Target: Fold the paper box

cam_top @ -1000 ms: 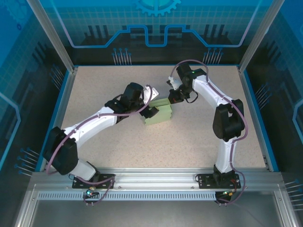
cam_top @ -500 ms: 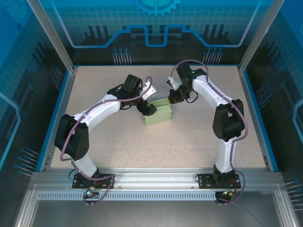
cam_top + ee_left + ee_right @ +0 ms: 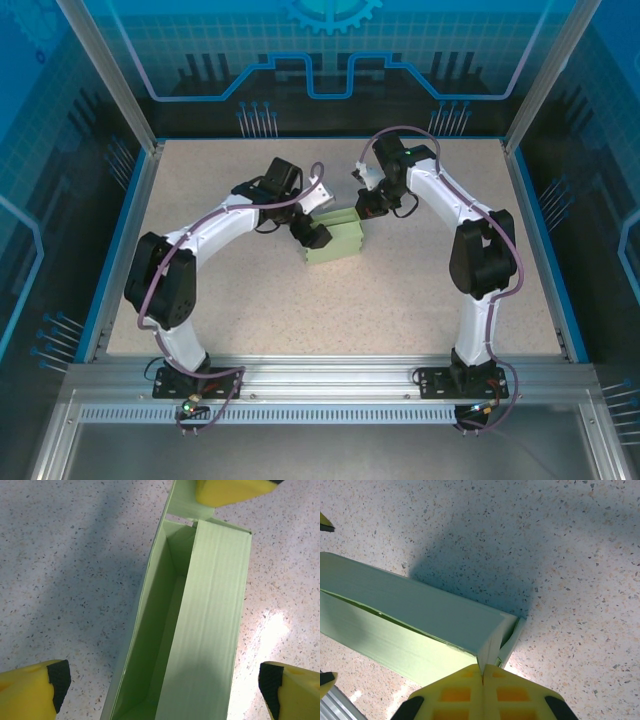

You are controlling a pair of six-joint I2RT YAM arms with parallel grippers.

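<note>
The pale mint-green paper box stands on the speckled table, partly formed. From the left wrist I look down into its open trough, with one long panel folded over beside it. My left gripper is open, one finger on each side of the box without touching it, and sits at the box's left end. My right gripper is shut on the thin end flap at the box's far right corner, by the box's upper right edge. Its yellow fingers show past the box's far end.
The speckled tabletop is bounded by blue edging and an aluminium frame with glass walls. Both arm bases sit on the rail at the near edge. The yellow tips of the left fingers show at the left border of the right wrist view.
The left arm's elbow has swung back and to the right and its wrist has turned, with the gripper staying over the box's left end. The right arm and the box have not moved.
</note>
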